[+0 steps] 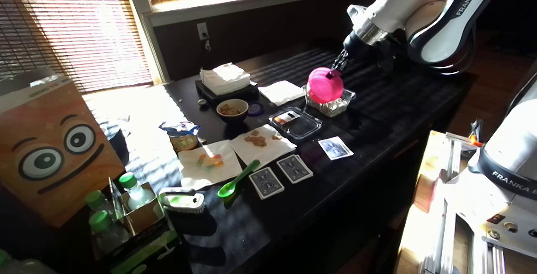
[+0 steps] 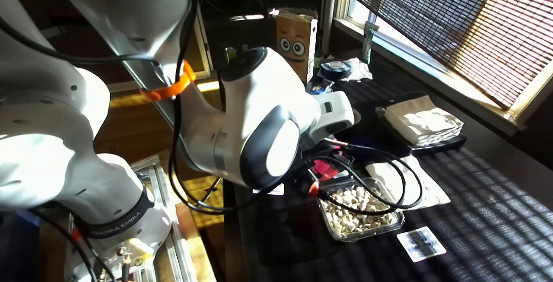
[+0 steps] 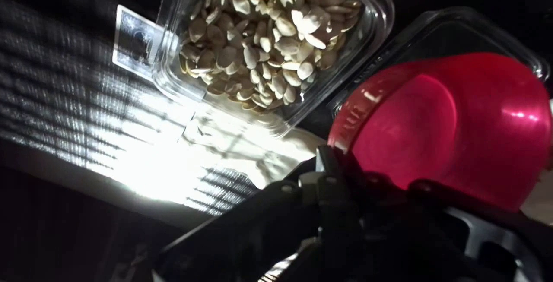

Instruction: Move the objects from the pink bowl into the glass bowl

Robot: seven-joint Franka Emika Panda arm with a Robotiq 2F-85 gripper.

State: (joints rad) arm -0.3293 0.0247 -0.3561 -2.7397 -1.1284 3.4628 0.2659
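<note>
Black gripper [image 1: 334, 74] was clamped on the rim of the round bright-pink plastic bowl [image 3: 445, 131], held tilted near the clear squarish plastic container [image 3: 376, 16] of pale flat seeds [image 3: 263, 49]; the bowl's visible interior was bare, so transfer looked done, perhaps only setting-down left.
</note>
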